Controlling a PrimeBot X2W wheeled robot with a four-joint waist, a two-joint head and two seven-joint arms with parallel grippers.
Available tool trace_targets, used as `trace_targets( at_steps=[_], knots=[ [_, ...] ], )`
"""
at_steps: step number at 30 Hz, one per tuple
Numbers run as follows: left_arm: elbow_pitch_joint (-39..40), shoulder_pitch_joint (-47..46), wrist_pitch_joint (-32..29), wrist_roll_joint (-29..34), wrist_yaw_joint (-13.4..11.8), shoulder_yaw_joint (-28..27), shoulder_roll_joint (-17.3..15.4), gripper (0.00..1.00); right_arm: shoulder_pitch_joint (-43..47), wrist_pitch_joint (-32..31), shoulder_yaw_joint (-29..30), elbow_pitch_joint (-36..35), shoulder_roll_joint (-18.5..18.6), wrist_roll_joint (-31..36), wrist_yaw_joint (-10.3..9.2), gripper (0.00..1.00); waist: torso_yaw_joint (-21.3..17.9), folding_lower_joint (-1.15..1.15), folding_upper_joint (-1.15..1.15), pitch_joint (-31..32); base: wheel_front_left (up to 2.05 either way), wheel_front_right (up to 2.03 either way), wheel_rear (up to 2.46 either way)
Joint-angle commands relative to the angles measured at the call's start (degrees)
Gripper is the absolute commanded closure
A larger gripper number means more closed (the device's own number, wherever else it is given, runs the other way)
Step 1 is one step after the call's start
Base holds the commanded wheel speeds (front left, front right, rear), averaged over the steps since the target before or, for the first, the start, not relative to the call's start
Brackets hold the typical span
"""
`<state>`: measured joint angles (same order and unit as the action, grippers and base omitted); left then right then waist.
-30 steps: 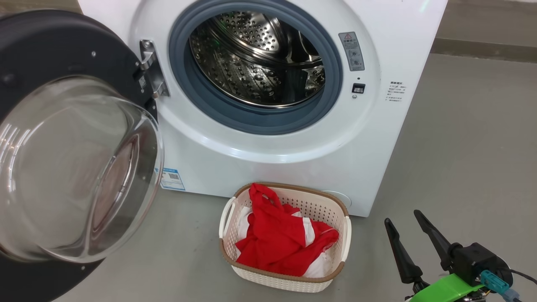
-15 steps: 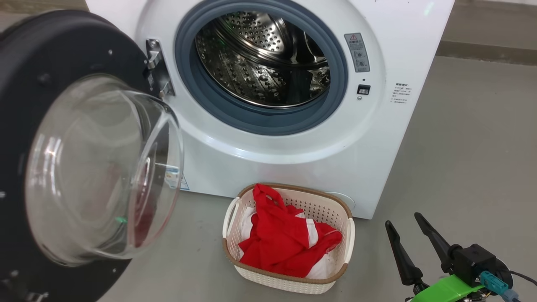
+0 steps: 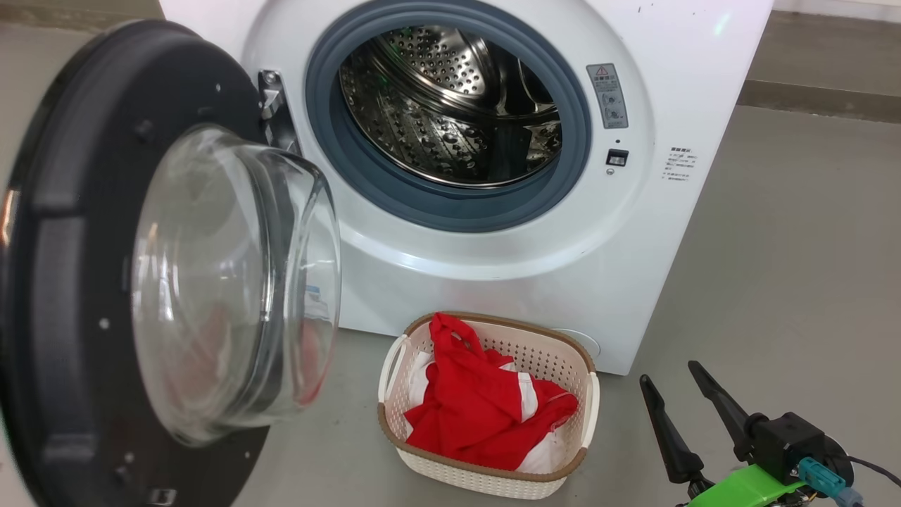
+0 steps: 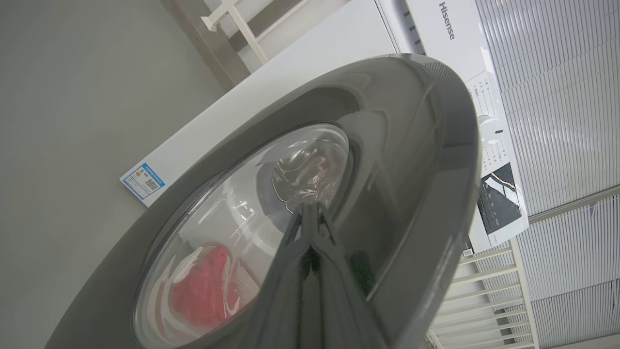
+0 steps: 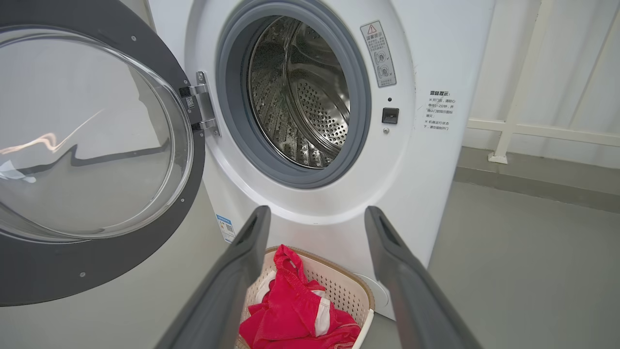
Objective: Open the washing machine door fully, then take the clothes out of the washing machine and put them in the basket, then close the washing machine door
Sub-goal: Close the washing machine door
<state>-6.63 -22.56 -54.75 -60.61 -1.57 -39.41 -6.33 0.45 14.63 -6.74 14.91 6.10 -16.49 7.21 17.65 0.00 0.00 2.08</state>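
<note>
now door (image 3: 70, 211) swung further twd closed vs earlier; left end effector (image 4: 308, 207) pinched together, right end effector (image 3: 669, 373) apart.

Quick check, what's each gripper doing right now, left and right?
Left gripper: jaws shut, holding nothing, tips at the outer face of the washing machine door.
Right gripper: jaws open, empty.

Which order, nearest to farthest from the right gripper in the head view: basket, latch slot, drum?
From the right gripper:
1. basket, on the floor just to its left.
2. latch slot, on the washing machine front, right of the opening.
3. drum, deeper inside the opening.
</note>
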Motion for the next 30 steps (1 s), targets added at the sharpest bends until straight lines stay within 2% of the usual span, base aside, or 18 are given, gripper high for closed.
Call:
trace_targets(
  at_steps=[1,12,20,30],
  knots=[
    [2.2,0.1,-1.0,-0.4,-0.2,0.1,-1.3,1.00,-0.7,0.4,-1.5,-1.2,0.7,-0.3,0.28,0.00,-0.1,0.00,0.00,0.0,0.00,0.00,0.00],
    [12.2,4.9,-2.4,-1.1,-2.3,5.0,2.7,1.00,-0.9,0.4,-1.9,-0.9,0.5,-0.5,0.28,0.00,-1.4,0.00,0.00,-0.4,0.00,0.00,0.00],
    [15.2,7.0,-0.6,-4.3,-3.4,8.6,3.4,1.00,-1.7,0.4,-2.0,-0.9,0.1,-0.6,0.28,0.00,-3.1,0.00,0.00,-1.3,0.00,0.00,0.00],
    [18.1,10.6,4.0,-8.7,-4.6,16.4,3.4,1.00,-2.4,0.4,-2.3,-1.0,0.1,-0.6,0.28,0.00,-5.6,0.00,0.00,-1.8,0.00,0.00,0.00]
  ],
)
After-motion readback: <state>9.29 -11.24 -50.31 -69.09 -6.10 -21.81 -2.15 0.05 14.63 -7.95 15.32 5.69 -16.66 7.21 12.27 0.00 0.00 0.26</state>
